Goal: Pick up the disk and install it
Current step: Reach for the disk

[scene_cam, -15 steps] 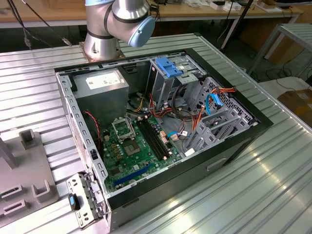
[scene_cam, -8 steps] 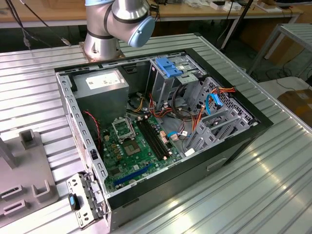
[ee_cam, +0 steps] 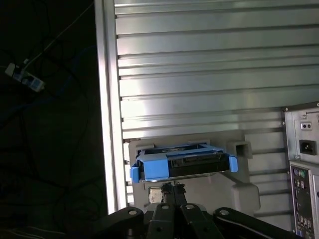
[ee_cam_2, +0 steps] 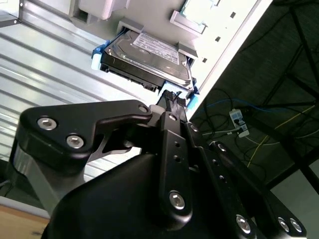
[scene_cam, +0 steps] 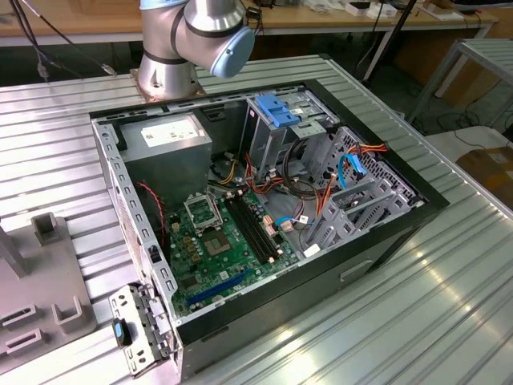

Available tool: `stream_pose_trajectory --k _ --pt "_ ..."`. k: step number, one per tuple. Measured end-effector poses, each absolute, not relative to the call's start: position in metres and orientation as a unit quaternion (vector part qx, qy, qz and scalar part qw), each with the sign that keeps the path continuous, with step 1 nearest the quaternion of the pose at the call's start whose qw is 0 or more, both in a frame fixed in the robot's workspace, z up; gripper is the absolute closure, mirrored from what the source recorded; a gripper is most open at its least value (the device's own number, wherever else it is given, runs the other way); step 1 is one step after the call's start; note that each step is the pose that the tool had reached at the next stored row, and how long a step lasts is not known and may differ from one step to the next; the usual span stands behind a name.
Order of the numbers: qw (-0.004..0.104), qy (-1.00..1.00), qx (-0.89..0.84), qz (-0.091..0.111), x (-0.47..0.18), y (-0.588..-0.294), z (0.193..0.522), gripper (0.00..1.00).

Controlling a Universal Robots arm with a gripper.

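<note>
Closing on the disk is, by my reading, the step in hand. The disk sits in a grey holder on the ribbed metal counter, close to the counter's edge. In both wrist views the pincer appears by the disk's near end and the blue rail.

To do this well, keep the pincer centred on that near end and square to the disk's long edges. A grip on one corner would probably tilt the disk in the holder. The blue plastic looks springy, so a hold on the dark body or on the stiff middle of the rail seems safer than one on an end tab.

The pincer is together, and its tip is narrow and dark against the holder. It may be touching the rail in the second wrist view, but that is hard to judge. The disk's far end is tucked into the holder. In the exterior view the open computer case shows several bays crowded with cables, so I cannot tell which slot suits the disk.
</note>
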State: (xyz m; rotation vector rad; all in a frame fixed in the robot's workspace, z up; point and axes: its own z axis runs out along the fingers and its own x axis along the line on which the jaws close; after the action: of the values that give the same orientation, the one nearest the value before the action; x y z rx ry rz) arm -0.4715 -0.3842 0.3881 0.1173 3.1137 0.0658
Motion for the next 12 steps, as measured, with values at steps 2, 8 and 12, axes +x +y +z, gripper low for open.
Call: stream_pose_trajectory --k 2,8,12 --pt "0.012 0.999 0.037 0.021 -0.471 -0.382 0.387 0.89" --pt "0.008 0.999 0.033 0.021 -0.474 -0.379 0.381 0.89" --pt "0.004 0.999 0.031 0.021 -0.476 -0.377 0.373 0.89"
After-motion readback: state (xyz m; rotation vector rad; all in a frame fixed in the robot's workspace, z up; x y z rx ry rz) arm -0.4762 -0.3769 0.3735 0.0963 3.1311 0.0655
